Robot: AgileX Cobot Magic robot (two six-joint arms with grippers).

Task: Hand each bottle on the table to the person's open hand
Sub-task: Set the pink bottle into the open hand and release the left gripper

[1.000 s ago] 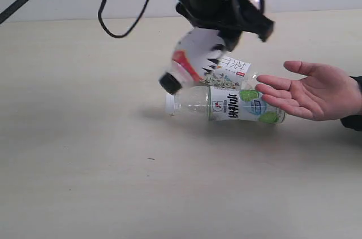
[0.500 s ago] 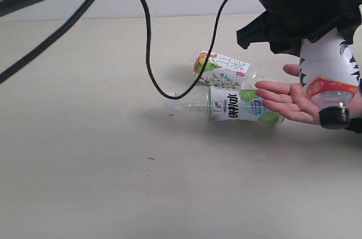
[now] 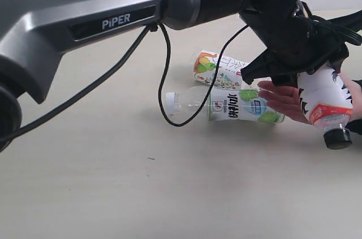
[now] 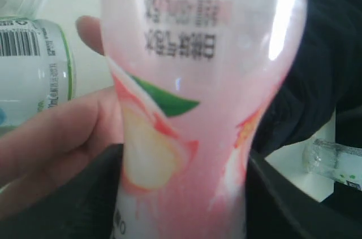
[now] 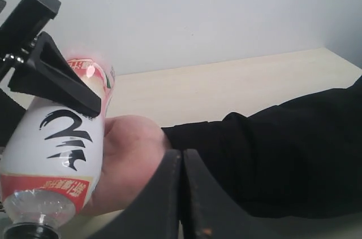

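Observation:
My left gripper is shut on the pink bottle, which hangs tilted with its black cap down, against the person's open hand. In the left wrist view the bottle fills the frame between the dark fingers, with the hand's fingers beside it. The green-lime bottle lies on its side on the table. Behind it lies the orange-green fruit bottle. The green-lime bottle's label shows blue marks. My right gripper is shut on nothing, close to the hand and the pink bottle.
The left arm spans the exterior view from the left, its cable looping down over the lying bottles. The person's black sleeve sits at the right edge. A clear bottle part shows beside the sleeve.
The left arm swung right with the pink bottle, from above the lying bottles to the person's hand, then dipped lower over the palm. The lying bottles stayed put.

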